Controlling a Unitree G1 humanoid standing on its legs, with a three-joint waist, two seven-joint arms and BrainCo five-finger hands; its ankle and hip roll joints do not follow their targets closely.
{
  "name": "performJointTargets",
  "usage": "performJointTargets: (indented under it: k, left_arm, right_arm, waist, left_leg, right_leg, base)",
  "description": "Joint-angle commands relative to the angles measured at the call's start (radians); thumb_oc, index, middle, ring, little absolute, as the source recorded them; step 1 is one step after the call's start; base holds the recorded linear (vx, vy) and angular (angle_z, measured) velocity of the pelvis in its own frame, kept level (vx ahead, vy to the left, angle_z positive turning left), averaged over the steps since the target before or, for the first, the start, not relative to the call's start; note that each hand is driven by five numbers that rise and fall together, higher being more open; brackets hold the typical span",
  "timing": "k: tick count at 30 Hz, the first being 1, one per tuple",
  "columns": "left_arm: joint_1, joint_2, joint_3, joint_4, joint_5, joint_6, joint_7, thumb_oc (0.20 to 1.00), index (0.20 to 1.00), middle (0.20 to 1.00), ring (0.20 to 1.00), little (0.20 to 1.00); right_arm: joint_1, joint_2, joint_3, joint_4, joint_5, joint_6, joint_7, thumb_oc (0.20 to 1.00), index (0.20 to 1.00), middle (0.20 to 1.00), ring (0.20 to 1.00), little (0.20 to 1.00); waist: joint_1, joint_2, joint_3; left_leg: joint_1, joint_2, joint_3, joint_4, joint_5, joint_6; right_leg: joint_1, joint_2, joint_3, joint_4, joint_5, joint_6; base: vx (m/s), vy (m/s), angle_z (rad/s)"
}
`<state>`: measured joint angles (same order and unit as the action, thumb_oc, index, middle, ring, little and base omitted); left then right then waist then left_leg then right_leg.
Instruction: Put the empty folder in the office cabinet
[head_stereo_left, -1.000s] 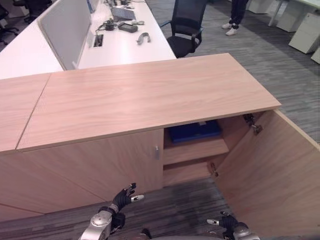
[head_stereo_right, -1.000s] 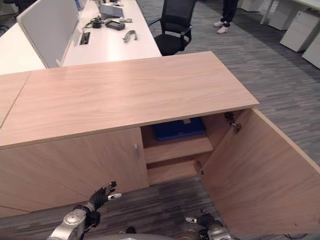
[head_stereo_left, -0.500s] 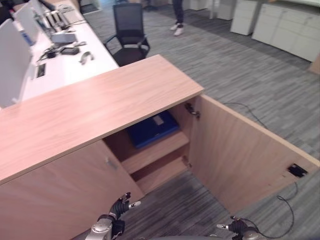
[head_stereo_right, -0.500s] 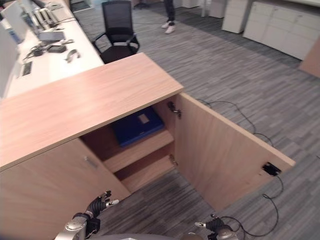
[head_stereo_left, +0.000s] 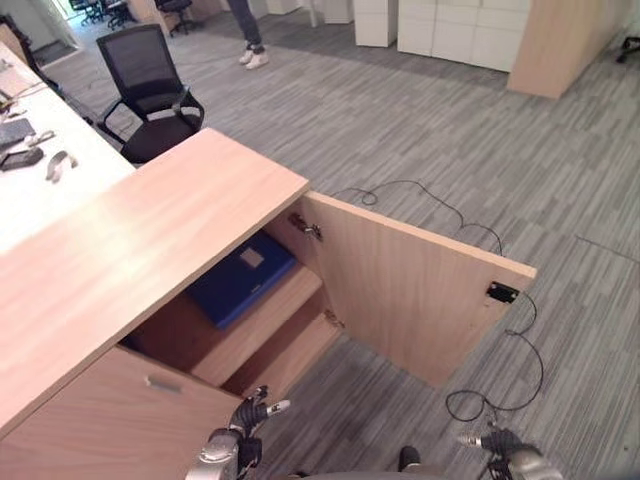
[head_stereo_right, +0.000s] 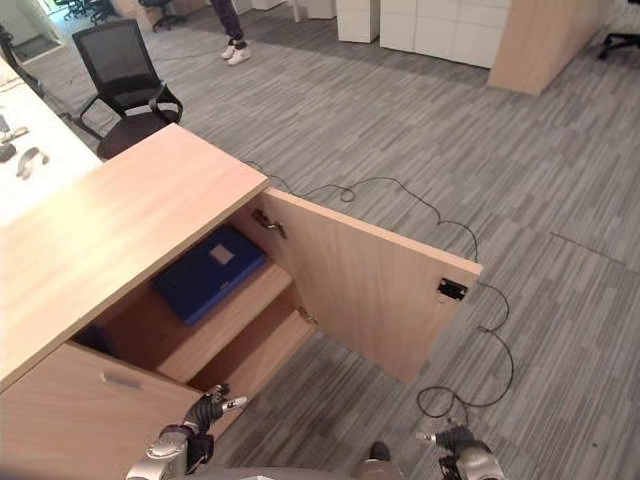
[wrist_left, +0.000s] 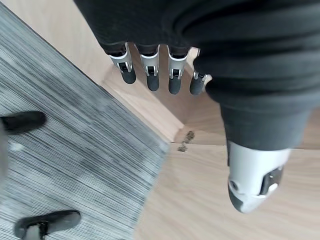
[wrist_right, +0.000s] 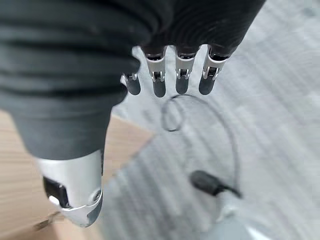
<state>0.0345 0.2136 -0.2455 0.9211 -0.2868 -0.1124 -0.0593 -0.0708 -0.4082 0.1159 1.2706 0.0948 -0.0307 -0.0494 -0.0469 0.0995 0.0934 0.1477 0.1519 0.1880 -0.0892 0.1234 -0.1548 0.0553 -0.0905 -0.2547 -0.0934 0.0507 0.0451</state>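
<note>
The blue folder already lies flat on the upper shelf of the office cabinet, left of the frame's centre, while the cabinet door stands wide open. I judge that closing this door is what remains. To do it well, a hand should reach the door's free edge and push it slowly, so that it does not bounce. The left hand, at the bottom left, has relaxed, empty fingers and hangs below the folder, well apart from it. The right hand, at the bottom right, is also loosely open and empty.
</note>
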Motion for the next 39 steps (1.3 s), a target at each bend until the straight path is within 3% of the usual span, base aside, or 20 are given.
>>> performJointTargets:
  k: [1,6,10,15,18,21,22,23,26,29,37,38,39]
  left_arm:
    - [-0.012,0.047,0.008,0.004,0.038,-0.020,-0.001,1.000,1.000,1.000,1.000,1.000]
    - [-0.002,0.074,0.038,0.078,0.061,-0.015,-0.011,1.000,1.000,1.000,1.000,1.000]
    - [0.004,0.106,0.031,0.127,0.097,-0.013,-0.020,1.000,1.000,1.000,1.000,1.000]
    - [0.015,0.118,0.008,0.120,0.095,-0.011,-0.024,1.000,1.000,1.000,1.000,1.000]
    - [0.021,0.119,-0.001,0.113,0.089,-0.010,-0.020,1.000,1.000,1.000,1.000,1.000]
    - [0.029,0.114,-0.021,0.105,0.087,-0.010,-0.020,1.000,1.000,1.000,1.000,1.000]
    - [0.035,0.109,-0.032,0.088,0.082,-0.010,-0.021,1.000,1.000,1.000,1.000,1.000]
    - [0.035,0.109,-0.032,0.083,0.081,-0.010,-0.020,1.000,1.000,1.000,1.000,1.000]
    - [0.034,0.097,-0.018,0.073,0.071,-0.013,-0.012,1.000,1.000,1.000,1.000,1.000]
    - [0.034,0.095,0.005,0.087,0.076,-0.014,-0.005,1.000,1.000,1.000,1.000,1.000]
    - [0.048,0.104,0.078,0.089,0.105,-0.011,-0.004,1.000,1.000,1.000,1.000,1.000]
    - [0.058,0.120,0.100,0.052,0.114,-0.010,-0.013,1.000,1.000,1.000,1.000,1.000]
    - [0.060,0.119,0.099,0.051,0.114,-0.009,-0.013,1.000,1.000,1.000,1.000,1.000]
  right_arm:
    - [-0.064,0.005,-0.044,0.043,0.107,-0.010,-0.019,1.000,1.000,1.000,1.000,1.000]
    - [-0.120,-0.110,-0.129,0.083,0.175,-0.009,-0.015,1.000,1.000,1.000,1.000,1.000]
    - [-0.256,-0.270,-0.165,0.106,0.223,-0.015,-0.017,1.000,1.000,1.000,1.000,1.000]
    - [-0.415,-0.369,-0.119,0.106,0.240,-0.025,-0.023,1.000,1.000,1.000,1.000,1.000]
    - [-0.485,-0.346,-0.076,0.094,0.248,-0.028,-0.022,1.000,1.000,1.000,1.000,1.000]
    - [-0.541,-0.270,-0.024,0.090,0.245,-0.029,-0.024,1.000,1.000,1.000,1.000,1.000]
    - [-0.562,-0.192,0.009,0.080,0.244,-0.029,-0.022,1.000,1.000,1.000,1.000,1.000]
    - [-0.562,-0.171,0.016,0.075,0.245,-0.029,-0.022,1.000,1.000,1.000,1.000,1.000]
    - [-0.472,-0.022,0.109,-0.031,0.199,-0.034,0.012,1.000,1.000,1.000,1.000,1.000]
    - [-0.390,0.018,0.163,-0.119,0.147,-0.035,0.044,1.000,1.000,1.000,1.000,1.000]
    - [-0.092,-0.023,0.218,-0.531,0.031,-0.041,0.133,1.000,1.000,1.000,1.000,1.000]
    - [0.011,-0.091,0.245,-0.712,-0.051,-0.049,0.190,1.000,1.000,1.000,1.000,1.000]
    - [0.016,-0.093,0.244,-0.717,-0.052,-0.047,0.191,1.000,1.000,1.000,1.000,1.000]
  waist:
    - [0.016,-0.032,0.004]
    - [0.026,-0.053,-0.011]
    - [0.048,-0.079,-0.026]
    - [0.082,-0.095,-0.042]
    - [0.093,-0.096,-0.044]
    - [0.112,-0.093,-0.047]
    - [0.123,-0.089,-0.044]
    - [0.125,-0.088,-0.043]
    - [0.128,-0.085,-0.029]
    - [0.118,-0.088,-0.024]
    - [0.080,-0.100,-0.009]
    - [0.076,-0.107,0.000]
    - [0.075,-0.106,-0.002]
  left_leg:
    - [-0.021,-0.047,-0.007,0.062,-0.125,0.046]
    - [0.017,-0.053,0.010,0.018,-0.131,0.054]
    - [0.026,-0.057,0.005,0.013,-0.135,0.057]
    - [0.032,-0.056,-0.012,0.015,-0.133,0.056]
    - [0.028,-0.055,-0.019,0.014,-0.128,0.056]
    - [0.023,-0.054,-0.026,0.011,-0.122,0.054]
    - [0.017,-0.054,-0.032,0.010,-0.118,0.053]
    - [0.015,-0.054,-0.035,0.010,-0.117,0.052]
    - [0.004,-0.053,-0.050,0.011,-0.111,0.052]
    - [0.002,-0.051,-0.049,0.011,-0.109,0.051]
    - [-0.006,-0.044,-0.051,0.012,-0.105,0.044]
    - [-0.013,-0.038,-0.054,0.014,-0.099,0.039]
    - [-0.014,-0.038,-0.055,0.014,-0.099,0.038]
  right_leg:
    - [0.040,-0.080,-0.051,0.051,-0.051,0.118]
    - [0.050,-0.086,-0.054,0.043,-0.028,0.133]
    - [0.061,-0.096,-0.063,0.045,-0.021,0.142]
    - [0.082,-0.097,-0.081,0.048,-0.024,0.142]
    - [0.089,-0.098,-0.089,0.043,-0.021,0.141]
    - [0.095,-0.097,-0.102,0.032,-0.018,0.139]
    - [0.099,-0.097,-0.110,0.026,-0.017,0.138]
    - [0.099,-0.097,-0.111,0.025,-0.018,0.137]
    - [0.102,-0.094,-0.119,0.027,-0.024,0.130]
    - [0.099,-0.092,-0.118,0.029,-0.027,0.128]
    - [0.086,-0.084,-0.115,0.037,-0.037,0.122]
    - [0.085,-0.080,-0.118,0.038,-0.042,0.120]
    - [0.085,-0.080,-0.119,0.038,-0.042,0.120]
  base:
    - [0.02,0.040,0.06]
    - [0.00,0.011,0.01]
    - [0.00,0.008,-0.12]
    - [0.00,-0.001,0.11]
    - [-0.01,-0.012,0.15]
    - [0.00,-0.009,0.04]
    - [0.00,-0.015,0.03]
    - [0.00,0.000,0.00]
    - [0.00,-0.006,0.04]
    - [0.00,0.000,0.00]
    - [0.00,-0.022,0.02]
    - [-0.01,-0.056,0.07]
    - [-0.01,-0.077,0.11]
